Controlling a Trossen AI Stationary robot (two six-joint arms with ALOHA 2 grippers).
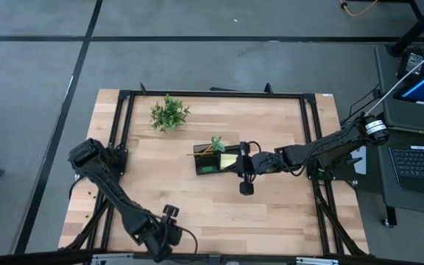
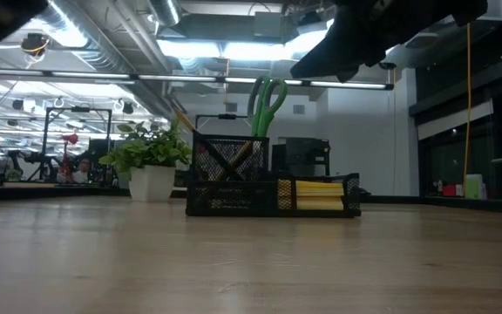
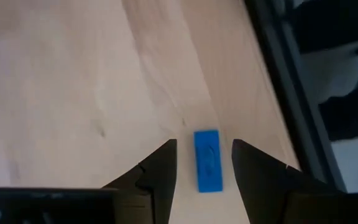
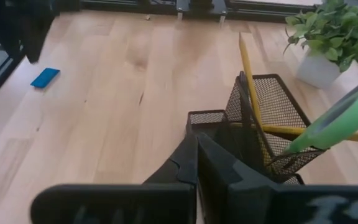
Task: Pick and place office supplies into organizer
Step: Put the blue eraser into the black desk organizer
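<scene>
The small flat blue plastic block [image 3: 208, 160] lies on the pale wooden table [image 1: 197, 202] near its 7 o'clock corner, directly under the left gripper [image 3: 204, 163]. That gripper is held open and empty, the block's long axis running parallel between its fingers. The right gripper [image 4: 196, 163], closed and empty, hovers over the black wire-mesh organizer [image 1: 216, 161] at centre.

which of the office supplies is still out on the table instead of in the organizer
The small blue block, lying flat between the open left gripper fingers; scissors and pencils stand inside the organizer.
</scene>
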